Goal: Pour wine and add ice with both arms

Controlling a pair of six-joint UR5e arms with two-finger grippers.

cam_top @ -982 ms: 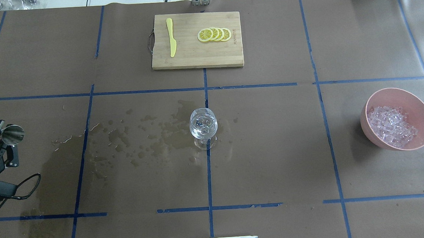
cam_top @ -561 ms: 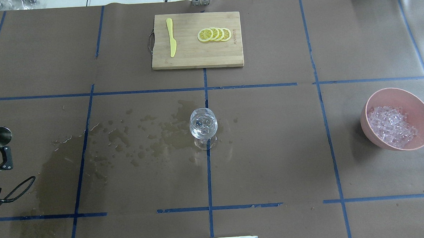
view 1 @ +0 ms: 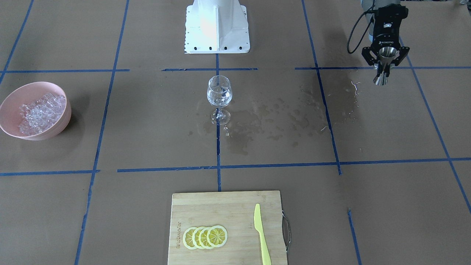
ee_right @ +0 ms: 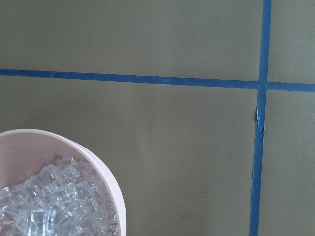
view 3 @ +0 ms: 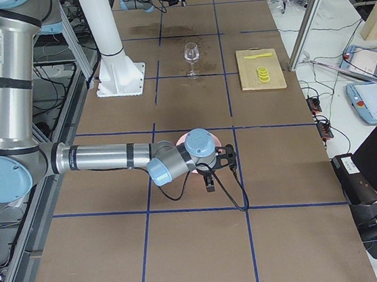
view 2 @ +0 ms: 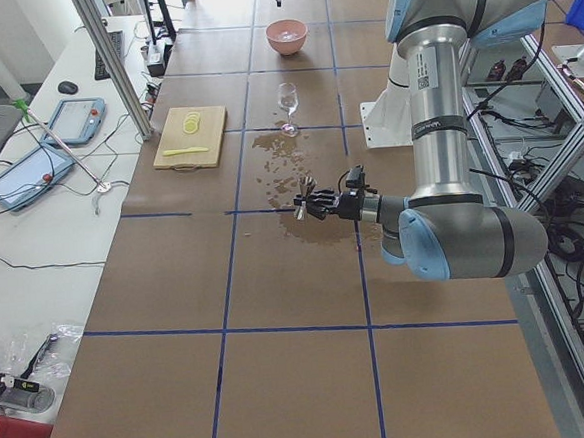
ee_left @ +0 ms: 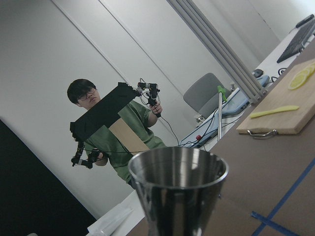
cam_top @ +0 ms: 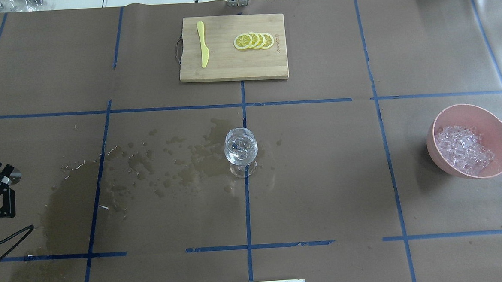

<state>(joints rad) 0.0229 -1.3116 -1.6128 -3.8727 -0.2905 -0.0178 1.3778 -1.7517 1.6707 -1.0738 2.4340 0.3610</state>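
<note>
1. Since the prior overhead frame, my left gripper has moved a little away from the cutting board.
2. Its fingers are clamped on a steel jigger at the waist.
3. Right gripper is beside the pink bowl; it is fully open.
4. Wine is in the stemmed glass at table centre; ice is heaped in the bowl.

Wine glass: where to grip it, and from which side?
Probably pinch the stem of the glass, coming in level from the robot's side. It stands upright, the stem is the only narrow part between the round cup and the flat foot, and nothing blocks that side.
</note>
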